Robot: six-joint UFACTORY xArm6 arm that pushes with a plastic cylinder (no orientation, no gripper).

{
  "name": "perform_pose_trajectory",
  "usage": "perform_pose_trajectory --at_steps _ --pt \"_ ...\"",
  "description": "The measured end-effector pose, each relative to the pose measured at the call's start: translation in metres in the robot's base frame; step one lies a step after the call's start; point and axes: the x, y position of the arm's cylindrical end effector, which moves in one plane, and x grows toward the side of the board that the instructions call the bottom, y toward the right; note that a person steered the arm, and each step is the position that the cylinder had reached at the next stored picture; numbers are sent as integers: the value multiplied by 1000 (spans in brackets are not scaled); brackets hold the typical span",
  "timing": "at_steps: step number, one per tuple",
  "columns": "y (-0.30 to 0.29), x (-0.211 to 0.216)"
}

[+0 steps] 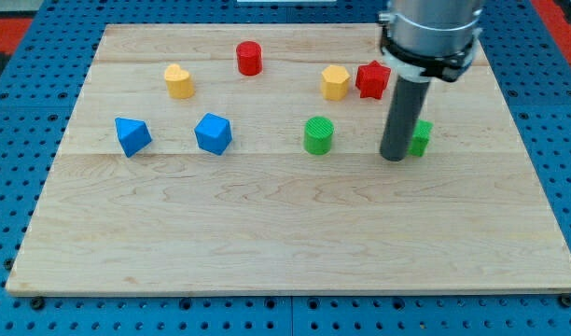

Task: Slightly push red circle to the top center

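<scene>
The red circle (249, 58) stands near the view's top, left of centre, on the wooden board (285, 243). My tip (395, 157) rests on the board at the view's right, far from the red circle, touching or just in front of a green block (422, 137) that the rod partly hides. A red star-shaped block (372, 78) and a yellow hexagon (335, 82) lie above and left of the tip.
A yellow heart-shaped block (179, 81) lies left of the red circle. A blue triangle (132, 136) and a blue cube (213, 133) sit at mid-left. A green cylinder (318, 135) stands left of the tip. The board lies on a blue pegboard (24, 103).
</scene>
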Motion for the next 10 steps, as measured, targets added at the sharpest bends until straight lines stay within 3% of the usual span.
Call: perform_pose_trajectory --at_steps 1,3,5,7,8,9,10 --pt "-35 5" --pt "-50 -70" --pt "-137 -108" --pt "-146 -223" --pt "-194 -237" --pt "-221 -202" --pt "-207 -177"
